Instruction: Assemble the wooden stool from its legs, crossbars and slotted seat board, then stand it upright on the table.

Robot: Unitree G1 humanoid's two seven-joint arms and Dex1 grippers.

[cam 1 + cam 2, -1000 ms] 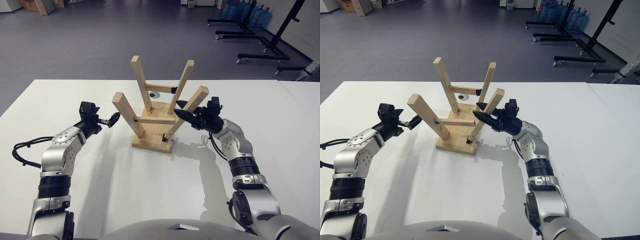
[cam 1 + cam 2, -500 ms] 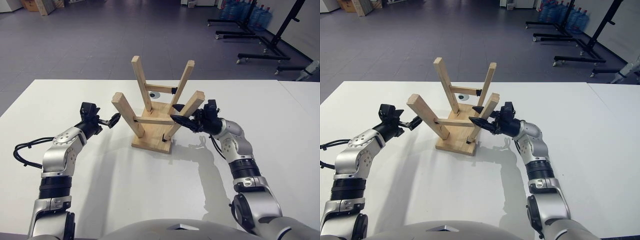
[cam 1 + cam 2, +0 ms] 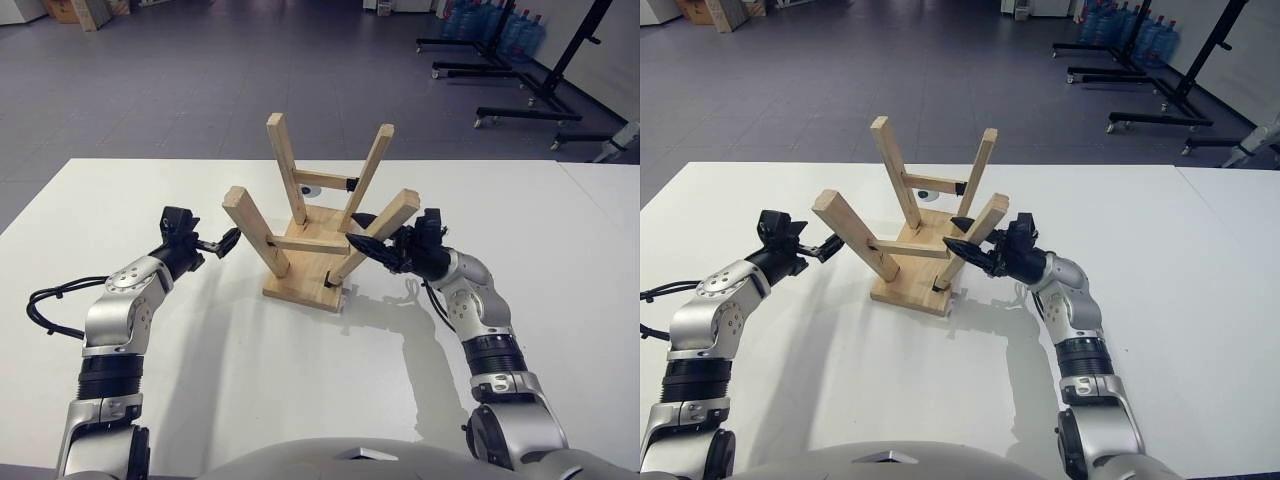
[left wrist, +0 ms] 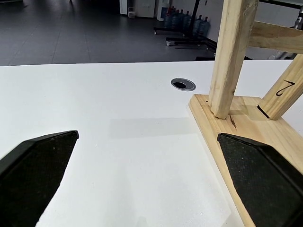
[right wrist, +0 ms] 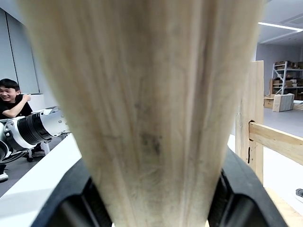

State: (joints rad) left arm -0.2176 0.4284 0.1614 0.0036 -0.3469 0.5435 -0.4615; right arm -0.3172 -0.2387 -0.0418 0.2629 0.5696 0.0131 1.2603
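The stool (image 3: 305, 245) rests upside down on its seat board (image 3: 298, 289) in the middle of the worktop (image 3: 300, 390), legs splayed upward, the right hand (image 3: 358, 231) clamped on its 4 o'clock leg (image 3: 396, 211), the left hand (image 3: 228, 241) spread open just short of the 8 o'clock leg (image 3: 254, 229).

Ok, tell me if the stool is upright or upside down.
Upside down: the stool has its seat board down on the table, with all four legs pointing up.
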